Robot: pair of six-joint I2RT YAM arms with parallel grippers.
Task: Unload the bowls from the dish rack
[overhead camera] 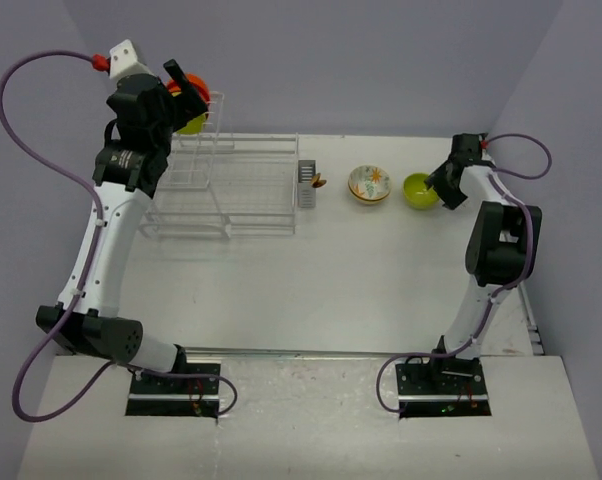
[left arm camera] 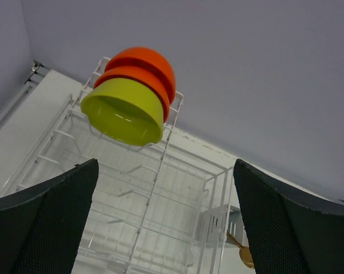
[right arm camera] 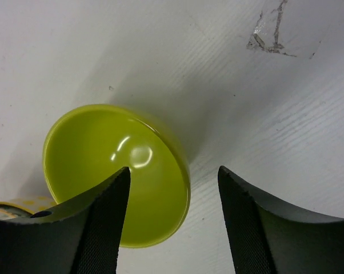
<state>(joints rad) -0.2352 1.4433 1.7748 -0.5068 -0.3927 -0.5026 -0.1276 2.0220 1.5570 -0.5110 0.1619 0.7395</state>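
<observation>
The white wire dish rack (overhead camera: 236, 190) stands at the back left. On its tall tier, orange-red bowls (left arm camera: 146, 63), seemingly two nested, stand on edge behind a lime green bowl (left arm camera: 123, 111); both colours show in the top view (overhead camera: 193, 105). My left gripper (left arm camera: 166, 228) is open and empty, up beside that tier (overhead camera: 181, 85). The flower-patterned bowl (overhead camera: 369, 184) and a second lime green bowl (overhead camera: 418, 190) sit on the table. My right gripper (right arm camera: 173, 174) is open, its jaws straddling that green bowl's (right arm camera: 98, 154) rim, one finger over the inside, one outside.
A grey cutlery caddy (overhead camera: 307, 184) hangs on the rack's right end with a brownish spoon (left arm camera: 243, 251) in it. The patterned bowl's edge (right arm camera: 15, 204) shows just left of the green bowl. Grey walls close in behind and at both sides. A tape mark (right arm camera: 269, 34) is on the table.
</observation>
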